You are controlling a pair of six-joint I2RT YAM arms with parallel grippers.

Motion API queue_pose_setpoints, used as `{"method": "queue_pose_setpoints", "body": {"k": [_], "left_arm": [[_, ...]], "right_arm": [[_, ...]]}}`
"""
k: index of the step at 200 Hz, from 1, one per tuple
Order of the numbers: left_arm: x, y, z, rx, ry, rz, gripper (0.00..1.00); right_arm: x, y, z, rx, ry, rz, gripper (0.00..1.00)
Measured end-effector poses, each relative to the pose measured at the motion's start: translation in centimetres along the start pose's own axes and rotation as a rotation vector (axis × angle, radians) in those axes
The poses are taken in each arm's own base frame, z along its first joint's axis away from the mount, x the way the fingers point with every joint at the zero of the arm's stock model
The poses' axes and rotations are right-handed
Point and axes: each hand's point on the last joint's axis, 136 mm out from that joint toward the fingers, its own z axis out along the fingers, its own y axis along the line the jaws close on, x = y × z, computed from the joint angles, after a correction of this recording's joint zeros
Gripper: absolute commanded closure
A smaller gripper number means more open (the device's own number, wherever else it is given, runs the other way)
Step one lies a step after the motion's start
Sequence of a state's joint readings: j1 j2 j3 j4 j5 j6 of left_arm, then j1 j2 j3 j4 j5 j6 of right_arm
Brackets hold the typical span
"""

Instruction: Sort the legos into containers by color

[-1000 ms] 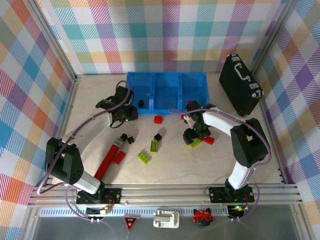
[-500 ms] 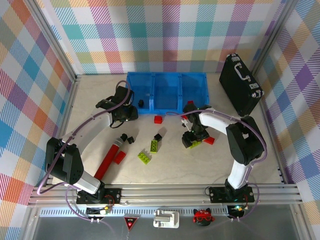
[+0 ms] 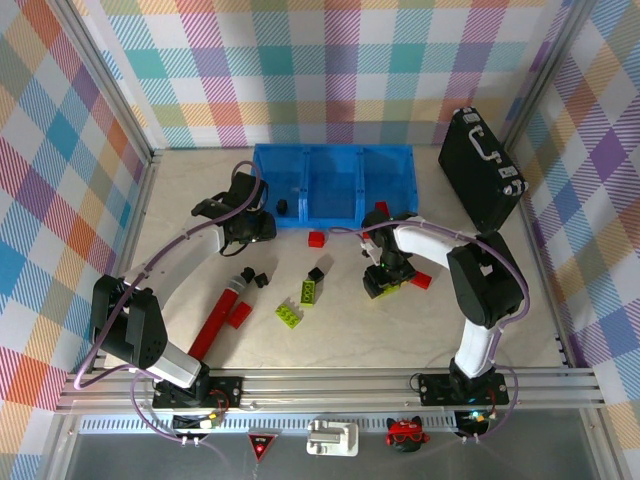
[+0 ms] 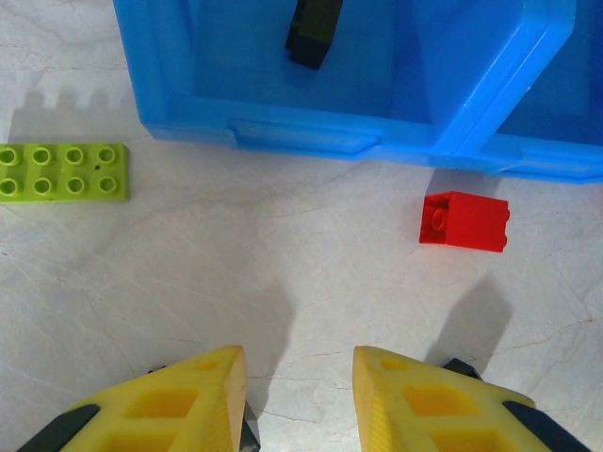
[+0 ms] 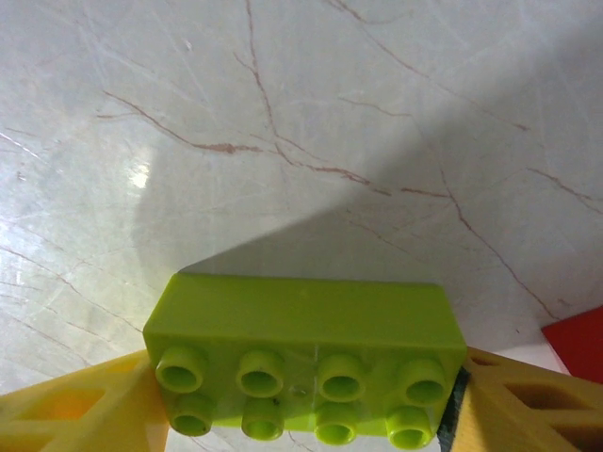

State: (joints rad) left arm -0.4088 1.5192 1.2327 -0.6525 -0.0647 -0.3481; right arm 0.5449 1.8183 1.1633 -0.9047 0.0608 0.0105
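Your right end effector (image 5: 301, 400) (image 3: 384, 277) is closed on a lime green two-by-four studded plastic brick (image 5: 306, 325) (image 3: 384, 287). Its yellow fingers (image 5: 75, 405) press against the brick's two short ends, and the studs face the wrist camera. From above, you find the pair over the pale marbled worktop (image 3: 400, 330), in front of the rightmost of the three joined blue plastic open-top bins (image 3: 333, 184), near them but apart. A red plastic brick (image 3: 419, 281) (image 5: 577, 344) lies just beside it on the right. You cannot tell whether the held brick is clear of the worktop.

Your left end effector (image 4: 297, 391) (image 3: 258, 228) hangs just in front of the left bin, with its fingers (image 4: 188, 400) parted and nothing between them. In its wrist view, a black plastic brick (image 4: 313, 28) (image 3: 282, 206) lies inside the left bin. A small red cube-like brick (image 4: 464, 222) (image 3: 317, 239) sits on the worktop just before the bins' front lip. A flat lime green eight-stud plate (image 4: 62, 171) lies off to the left, near that lip.

Between the arms you have two more lime green bricks (image 3: 310, 290) (image 3: 291, 316) and another black brick (image 3: 316, 273) loose on the worktop. A long red cylinder with a black tip (image 3: 213, 325) lies slantwise with a flat red piece (image 3: 240, 316) just beside it. A black hard case with a handle (image 3: 482, 168) rests at the far right.
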Motion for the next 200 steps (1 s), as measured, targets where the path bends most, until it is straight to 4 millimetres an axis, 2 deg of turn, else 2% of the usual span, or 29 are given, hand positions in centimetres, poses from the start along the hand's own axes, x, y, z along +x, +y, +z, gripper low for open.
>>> {"method": "queue_pose_setpoints", "body": {"k": [53,97,151,180,200], "left_arm": [[0.0,0.0,0.0,0.000,0.000,0.000,0.65],[0.1,0.0,0.0,-0.001,0.002,0.000,0.65],[0.8,0.5,-0.5,-0.011,0.010,0.001,0.64],[1.4,0.9,-0.8,-0.016,0.013,0.001,0.64],[1.6,1.1,-1.1,-0.019,0.009,0.001,0.64]], "right_arm": [[0.2,-0.1,-1.4,0.006,-0.026,0.011,0.34],[-0.5,-0.2,-4.0,0.018,-0.106,0.028,0.34],[-3.7,-0.4,-8.4,0.038,-0.234,0.031,0.33],[-6.7,-0.1,-11.6,0.029,-0.322,0.029,0.34],[-9.1,0.3,-12.8,0.014,-0.363,0.027,0.34]]}}
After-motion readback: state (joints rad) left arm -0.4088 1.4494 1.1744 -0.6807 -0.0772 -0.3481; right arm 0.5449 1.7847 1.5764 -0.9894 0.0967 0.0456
